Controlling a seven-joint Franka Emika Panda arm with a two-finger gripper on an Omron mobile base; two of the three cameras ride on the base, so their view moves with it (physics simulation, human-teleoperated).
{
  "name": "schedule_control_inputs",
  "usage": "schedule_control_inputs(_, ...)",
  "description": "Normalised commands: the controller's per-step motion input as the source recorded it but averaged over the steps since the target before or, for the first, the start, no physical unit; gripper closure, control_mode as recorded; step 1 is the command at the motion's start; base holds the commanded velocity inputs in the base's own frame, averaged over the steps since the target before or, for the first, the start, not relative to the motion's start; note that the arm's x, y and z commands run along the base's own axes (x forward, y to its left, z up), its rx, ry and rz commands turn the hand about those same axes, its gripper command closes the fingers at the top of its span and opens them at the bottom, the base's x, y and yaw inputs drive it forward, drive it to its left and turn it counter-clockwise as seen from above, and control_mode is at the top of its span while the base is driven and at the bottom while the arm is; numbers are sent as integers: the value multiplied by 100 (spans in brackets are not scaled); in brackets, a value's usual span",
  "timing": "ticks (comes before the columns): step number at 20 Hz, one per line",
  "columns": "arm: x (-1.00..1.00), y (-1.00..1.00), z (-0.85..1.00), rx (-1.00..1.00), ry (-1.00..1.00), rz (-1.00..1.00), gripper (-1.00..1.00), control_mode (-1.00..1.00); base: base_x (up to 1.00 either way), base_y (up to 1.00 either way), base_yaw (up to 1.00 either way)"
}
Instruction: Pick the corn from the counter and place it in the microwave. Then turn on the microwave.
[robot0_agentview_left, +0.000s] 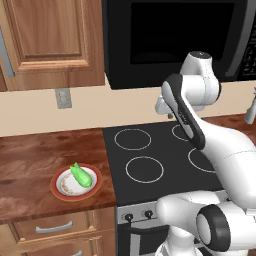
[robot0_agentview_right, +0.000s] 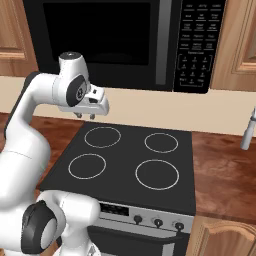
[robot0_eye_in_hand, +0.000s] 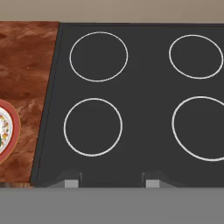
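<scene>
The green corn (robot0_agentview_left: 81, 175) lies on a white red-rimmed plate (robot0_agentview_left: 62, 186) on the reddish-brown counter (robot0_agentview_left: 30, 150), left of the stove. The plate's edge (robot0_eye_in_hand: 6, 131) shows at the left of the hand view. The black microwave (robot0_agentview_right: 110, 35) hangs above the stove with its door closed, its grey handle (robot0_agentview_right: 162, 42) and button panel (robot0_agentview_right: 197, 45) at the right. My gripper (robot0_agentview_right: 85, 116) hovers over the stove's front part, pointing down. It is open, with nothing between its fingertips (robot0_eye_in_hand: 70, 181), well right of the corn.
The black stovetop (robot0_agentview_left: 150, 150) with white ring burners lies under the gripper. A grey-handled utensil (robot0_agentview_right: 247, 130) stands at the wall on the right counter. A wooden cabinet (robot0_agentview_left: 50, 40) and a wall outlet (robot0_agentview_left: 63, 98) are left of the microwave. Drawers (robot0_agentview_left: 50, 227) sit below the counter.
</scene>
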Motion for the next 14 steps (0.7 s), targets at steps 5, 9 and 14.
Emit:
schedule_control_inputs(5, -15, 0, 2, 0, -3, 0, -100, -100, 0, 0, 0)
schedule_control_inputs(9, -26, -3, 10, 0, -6, -1, -100, -100, 0, 0, 0)
schedule_control_inputs(14, -25, -13, 11, 0, -6, -1, -100, -100, 0, 0, 0)
